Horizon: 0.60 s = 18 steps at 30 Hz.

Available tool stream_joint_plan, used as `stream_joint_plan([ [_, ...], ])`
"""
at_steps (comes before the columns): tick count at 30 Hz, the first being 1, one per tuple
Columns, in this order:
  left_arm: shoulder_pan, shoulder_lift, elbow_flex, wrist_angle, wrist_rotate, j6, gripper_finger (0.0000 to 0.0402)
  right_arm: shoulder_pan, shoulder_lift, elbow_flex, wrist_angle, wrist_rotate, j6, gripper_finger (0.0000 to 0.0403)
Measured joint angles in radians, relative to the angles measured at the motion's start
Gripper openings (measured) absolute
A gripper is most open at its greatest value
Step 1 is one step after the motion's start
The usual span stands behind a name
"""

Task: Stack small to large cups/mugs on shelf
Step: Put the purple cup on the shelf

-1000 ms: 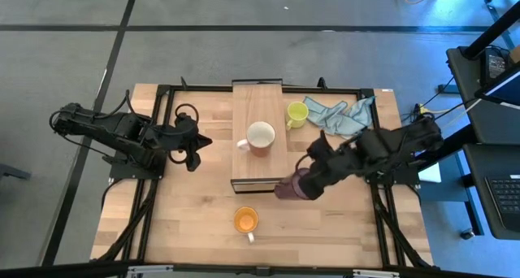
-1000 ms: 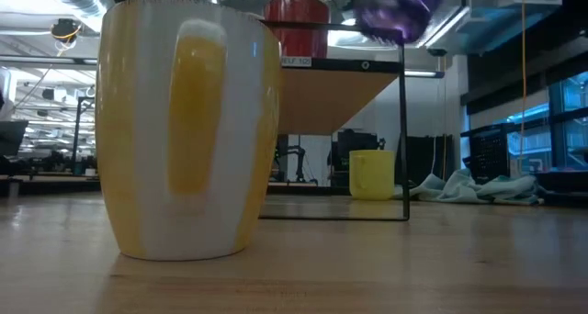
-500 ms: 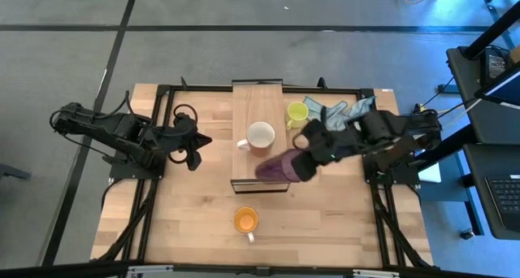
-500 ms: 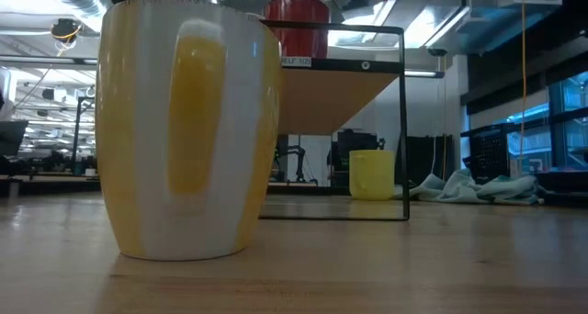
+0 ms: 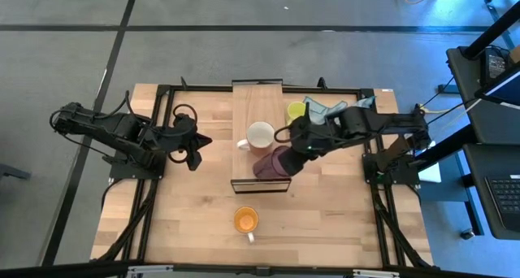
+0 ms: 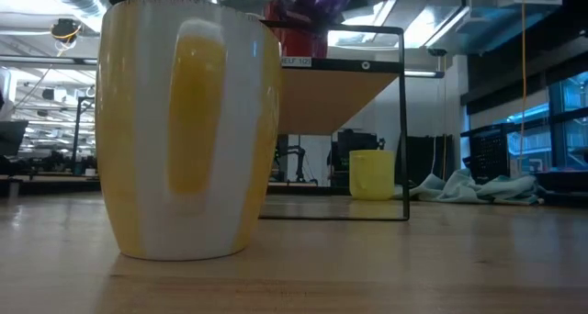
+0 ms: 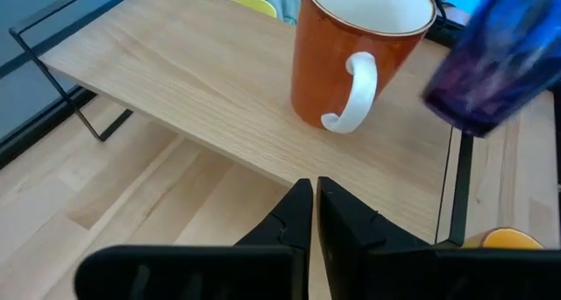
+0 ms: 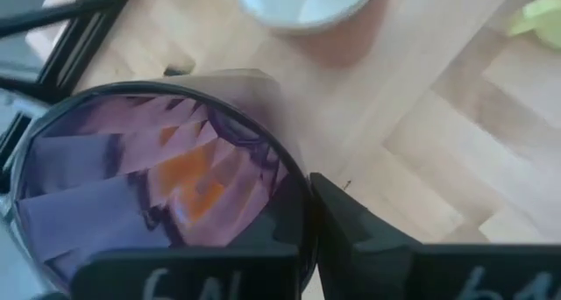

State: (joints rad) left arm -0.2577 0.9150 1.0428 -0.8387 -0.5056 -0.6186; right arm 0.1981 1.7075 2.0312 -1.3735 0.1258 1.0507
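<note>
From above, the right gripper [image 5: 294,152], fingers clenched on the purple mug [image 5: 272,162], carries it over the shelf [image 5: 257,107], at five o'clock from the orange mug [image 5: 260,136]. At desk level, the purple mug hangs above the shelf, so lowering it squarely comes next. In its wrist view, the left gripper [image 7: 307,214] waits with fingers clenched and empty.

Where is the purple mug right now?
In the high view the purple mug is held in the right gripper above the shelf, beside the orange mug with the white inside.
</note>
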Motion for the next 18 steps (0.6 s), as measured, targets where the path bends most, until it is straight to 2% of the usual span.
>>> stream_joint_plan([
  [7, 0.000, 0.000, 0.000, 0.000, 0.000, 0.009, 0.0014, -0.008, 0.031, 0.000, 0.002, 0.015, 0.010, 0.0012],
  [18, 0.000, -0.001, 0.000, 0.000, 0.001, 0.026, 0.0014, -0.021, 0.062, 0.000, 0.027, -0.021, 0.010, 0.0015],
])
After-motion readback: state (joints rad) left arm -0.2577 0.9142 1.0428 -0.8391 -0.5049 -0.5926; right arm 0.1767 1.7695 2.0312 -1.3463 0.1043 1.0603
